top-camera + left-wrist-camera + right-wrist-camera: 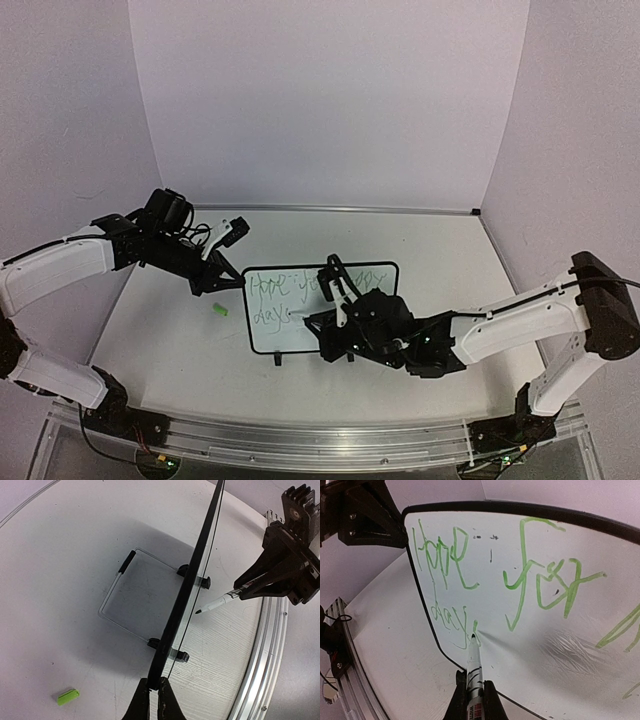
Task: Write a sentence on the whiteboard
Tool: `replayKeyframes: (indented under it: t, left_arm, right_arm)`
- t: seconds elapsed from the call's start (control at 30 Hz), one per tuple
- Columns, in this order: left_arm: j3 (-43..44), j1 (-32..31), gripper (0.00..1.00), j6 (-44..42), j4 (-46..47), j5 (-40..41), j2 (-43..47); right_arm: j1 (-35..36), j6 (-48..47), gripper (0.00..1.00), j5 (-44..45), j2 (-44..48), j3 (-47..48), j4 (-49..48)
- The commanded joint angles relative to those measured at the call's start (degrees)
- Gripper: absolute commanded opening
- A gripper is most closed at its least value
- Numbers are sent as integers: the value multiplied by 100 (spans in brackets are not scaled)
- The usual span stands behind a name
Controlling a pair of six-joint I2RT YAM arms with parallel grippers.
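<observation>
The whiteboard [272, 338] stands upright on its black feet clips mid-table. The sentence [320, 285] is in light green; in the right wrist view [445, 555] it reads "Hope for" above "days". My left gripper [225, 280] is shut on the board's left edge; the left wrist view shows its jaws [154, 687] clamped on the black border [190, 580]. My right gripper [322, 322] is shut on a white marker [474, 665], its tip touching the board [545, 645] just after "days". The marker also shows in the left wrist view [220, 601].
A small green marker cap [220, 310] lies on the table left of the board, also in the left wrist view [68, 696]. An aluminium rail [300, 440] runs along the near table edge. White walls enclose the back and sides.
</observation>
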State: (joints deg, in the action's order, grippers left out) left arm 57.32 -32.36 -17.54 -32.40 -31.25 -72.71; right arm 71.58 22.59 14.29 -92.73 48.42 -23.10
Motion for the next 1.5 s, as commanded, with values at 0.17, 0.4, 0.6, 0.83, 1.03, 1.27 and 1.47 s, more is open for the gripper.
replayKeyframes:
  t: [0.17,0.4,0.6,0.83,1.03,1.27,1.47]
  left_arm:
    - [28,-73,0,-57,-119,176,-68]
    - [42,-73,0,-54,-118,169,-77]
    - [36,-77,0,-60,-115,163,-81]
    - [39,-77,0,-61,-117,167,-87]
    - [61,-77,0,0,-140,222,-83]
    - [64,-73,22,100,-163,394,3]
    - [58,-68,53,154,-161,580,182]
  right_arm:
    - [-30,132,0,149,20,-37,80]
    - [-30,161,0,275,-111,72,199]
    - [-30,217,0,445,-157,140,331]
    - [-30,224,0,559,-147,169,402]
    - [-30,-197,0,-20,234,-89,-94]
    - [-30,-629,0,-57,969,-176,-128]
    - [-31,-925,0,368,1478,116,431]
